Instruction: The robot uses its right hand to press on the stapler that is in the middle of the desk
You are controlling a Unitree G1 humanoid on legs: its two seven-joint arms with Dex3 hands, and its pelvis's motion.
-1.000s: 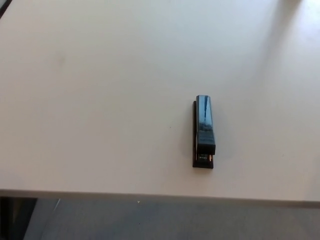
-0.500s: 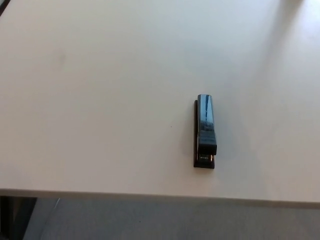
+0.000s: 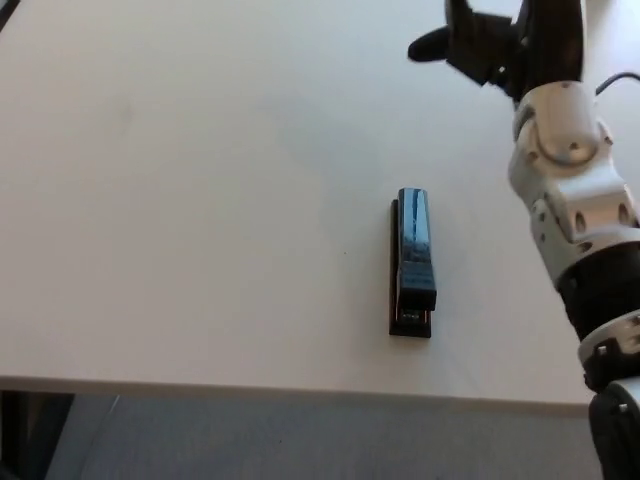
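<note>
A black stapler (image 3: 413, 262) lies on the white desk (image 3: 200, 200), lengthwise toward me, right of the middle and not far from the near edge. My right arm reaches in from the lower right, and its black right hand (image 3: 487, 40) hovers at the top of the picture, well beyond the stapler and a little to its right. The fingers are spread apart and hold nothing. The hand does not touch the stapler. My left hand does not show.
The desk's near edge (image 3: 300, 385) runs across the bottom of the picture, with grey floor below it. The white and black forearm (image 3: 580, 210) of my right arm crosses the desk's right side.
My right arm has come into view from the right; its hand now hangs above the far desk beyond the stapler. The stapler has not moved.
</note>
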